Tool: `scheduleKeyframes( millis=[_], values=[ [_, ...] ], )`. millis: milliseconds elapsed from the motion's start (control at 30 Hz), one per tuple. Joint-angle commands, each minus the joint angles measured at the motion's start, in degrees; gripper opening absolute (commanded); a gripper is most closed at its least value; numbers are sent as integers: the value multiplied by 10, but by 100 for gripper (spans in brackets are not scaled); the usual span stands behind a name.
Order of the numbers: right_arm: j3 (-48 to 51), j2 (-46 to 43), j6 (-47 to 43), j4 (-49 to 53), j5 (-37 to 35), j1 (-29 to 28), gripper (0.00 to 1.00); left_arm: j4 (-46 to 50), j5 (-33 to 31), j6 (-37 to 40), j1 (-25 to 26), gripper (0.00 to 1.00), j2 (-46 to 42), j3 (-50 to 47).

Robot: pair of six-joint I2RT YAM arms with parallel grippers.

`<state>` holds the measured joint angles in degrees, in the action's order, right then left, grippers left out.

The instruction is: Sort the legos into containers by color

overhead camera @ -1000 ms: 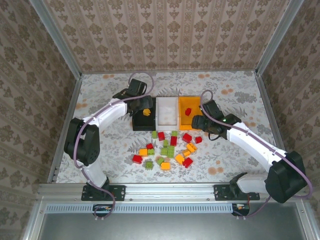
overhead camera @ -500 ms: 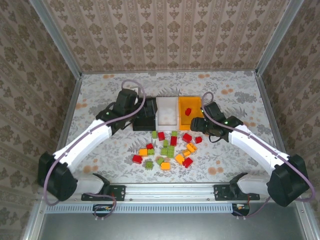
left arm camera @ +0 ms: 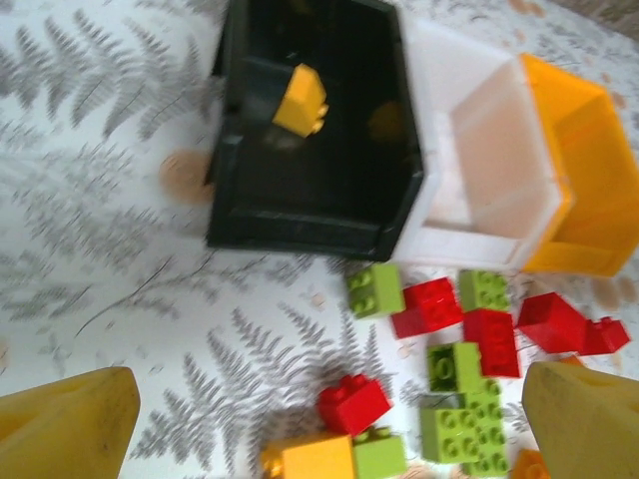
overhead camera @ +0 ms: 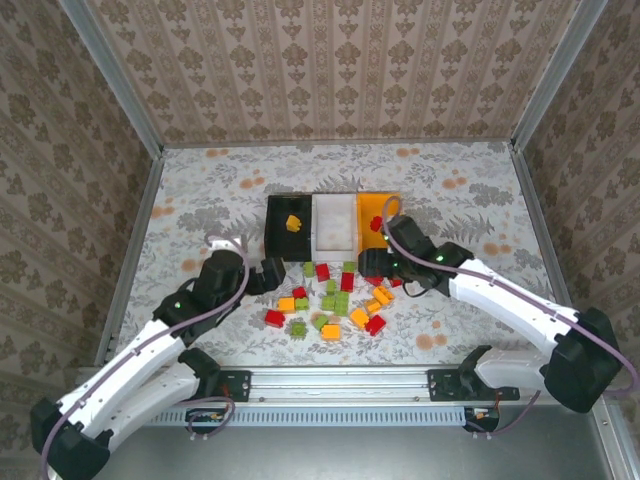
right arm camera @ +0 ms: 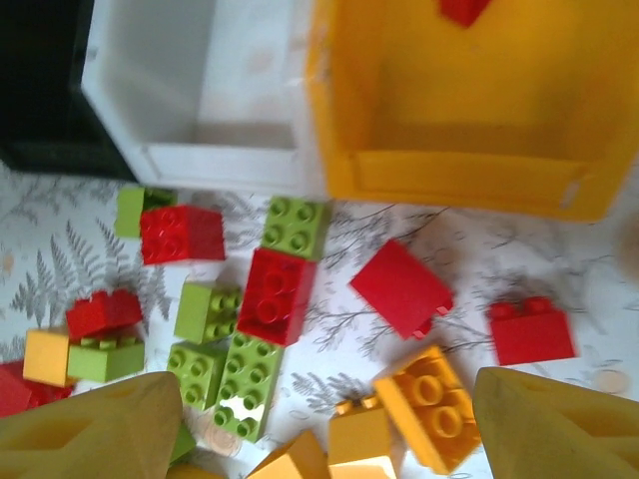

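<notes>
Both the left pincer (left arm camera: 327, 399) and right pincer (right arm camera: 319, 409) gape apart, empty. The legos (right arm camera: 275, 294) lie so close, one grab may catch two colors.

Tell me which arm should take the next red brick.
Right. The right claw, open, hovers over the red bricks just before the orange bin, which already holds a red one. The left claw, open too, sits at the pile's left edge.
</notes>
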<state>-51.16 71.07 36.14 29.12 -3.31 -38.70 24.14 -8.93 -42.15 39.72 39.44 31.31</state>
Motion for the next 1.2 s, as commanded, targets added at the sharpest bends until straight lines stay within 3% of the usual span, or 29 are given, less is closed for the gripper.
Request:
scheduleKeyframes(
  millis=[0, 367, 767, 1167],
  values=[
    [-17, 43, -5, -27, 5, -30, 78, 32, -27, -52, 1, 100, -39, -33],
    [-78, 202, 13, -63, -16, -110, 73, 51, -32, -59, -3, 100, -53, -47],
    [-145, 299, 21, -37, -43, -132, 52, 62, -25, -61, -13, 100, -71, -57],
    [-189, 360, 27, 13, -85, -141, 43, 69, -19, -62, -24, 100, -85, -66]
  ],
)
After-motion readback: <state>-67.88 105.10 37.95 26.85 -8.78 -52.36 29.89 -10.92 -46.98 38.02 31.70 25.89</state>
